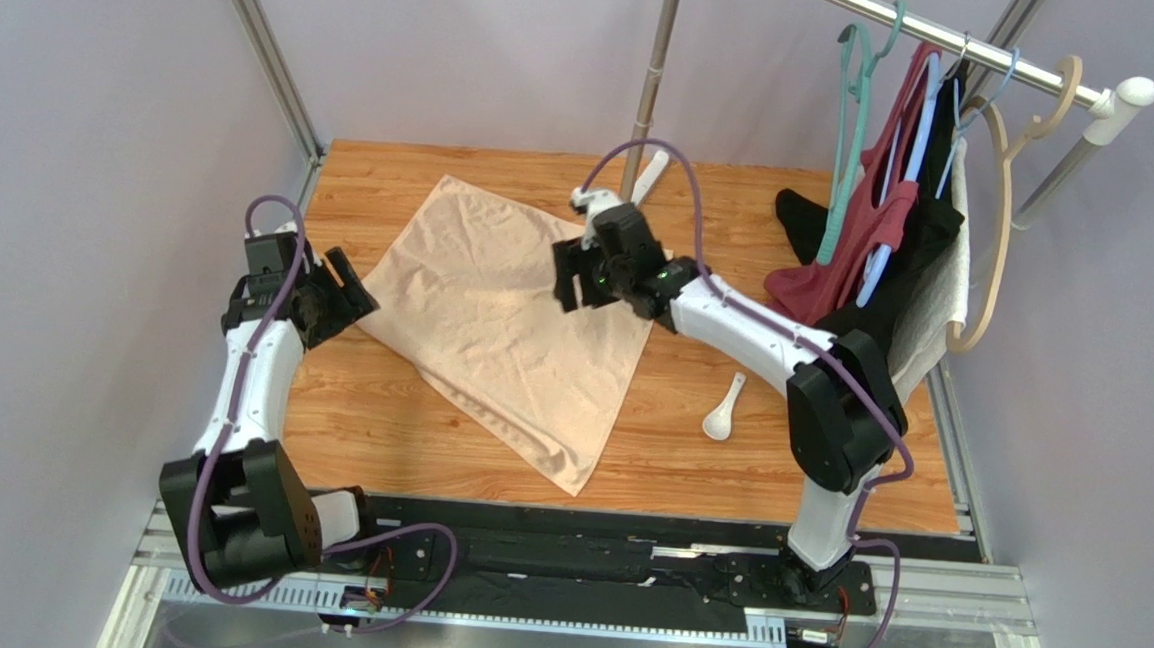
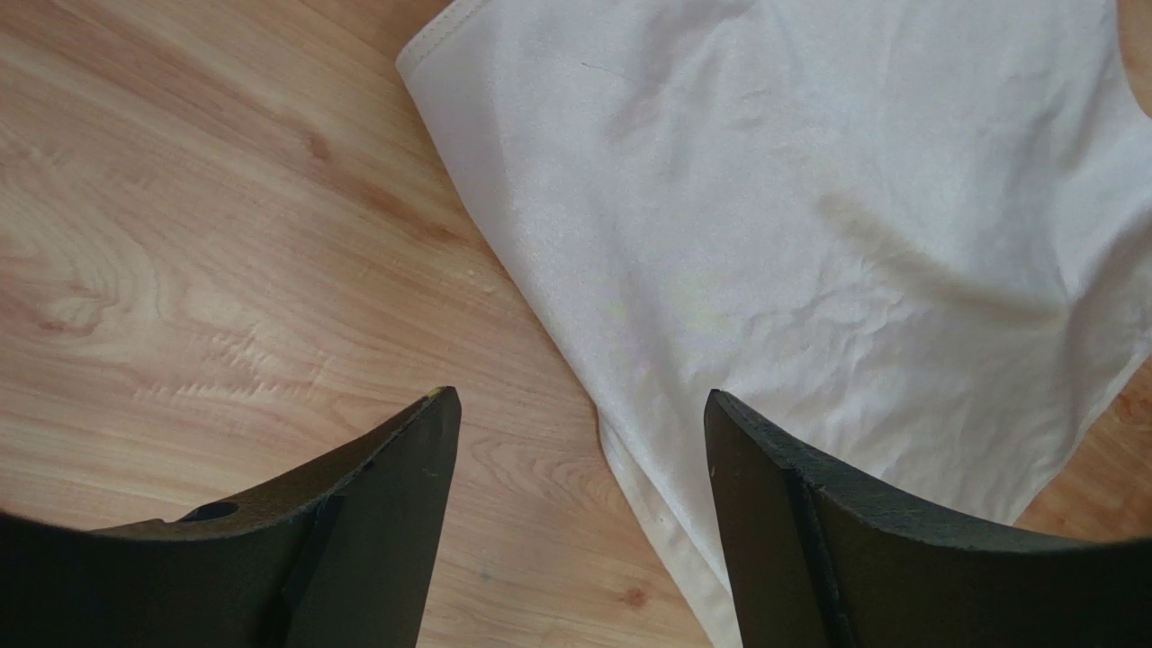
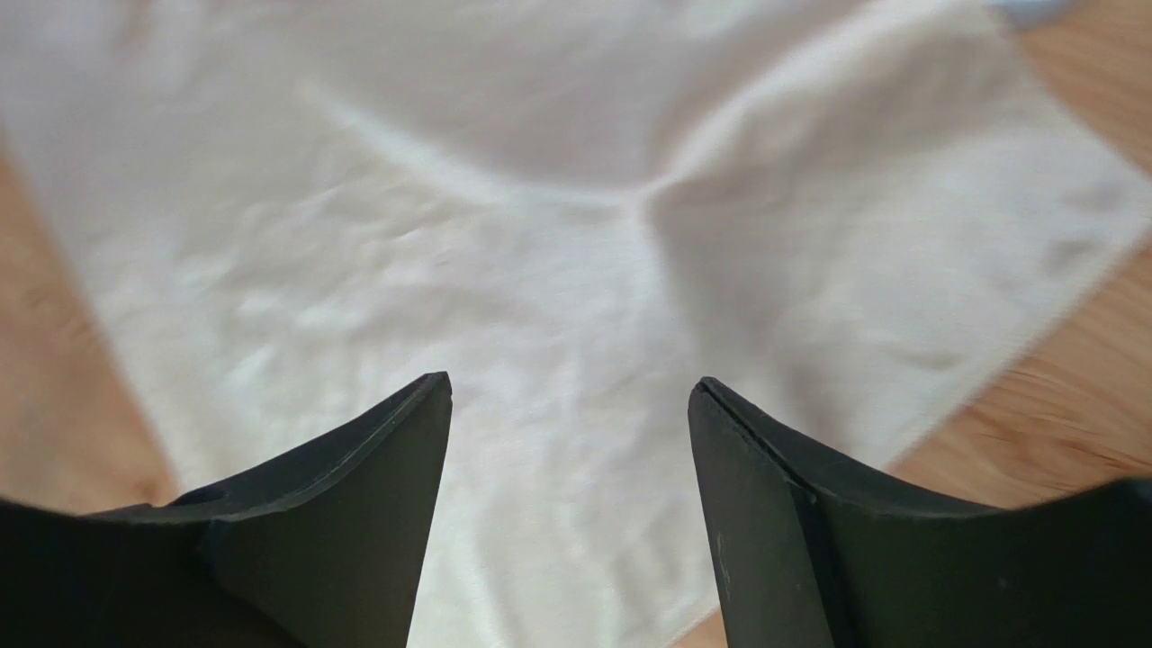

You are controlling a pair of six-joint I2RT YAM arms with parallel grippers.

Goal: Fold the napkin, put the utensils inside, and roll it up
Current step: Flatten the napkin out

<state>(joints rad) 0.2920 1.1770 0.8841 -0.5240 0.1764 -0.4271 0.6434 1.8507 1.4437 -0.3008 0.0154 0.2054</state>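
The peach-tan napkin (image 1: 501, 320) lies spread on the wooden table, a fold line crossing it; it fills much of the left wrist view (image 2: 838, 216) and the right wrist view (image 3: 541, 257). A white spoon (image 1: 724, 410) rests on bare wood to the napkin's right, apart from it. My left gripper (image 1: 352, 288) is open at the napkin's left corner, one finger over wood, the other over the cloth's edge (image 2: 582, 419). Over the napkin's far right part my right gripper (image 1: 578, 279) hovers open, nothing between its fingers (image 3: 568, 405).
A metal pole (image 1: 654, 74) stands at the table's back, its white foot (image 1: 650, 174) just behind the right gripper. Dark red, black and white garments (image 1: 889, 246) hang on a rail at the right, reaching the table's back right corner.
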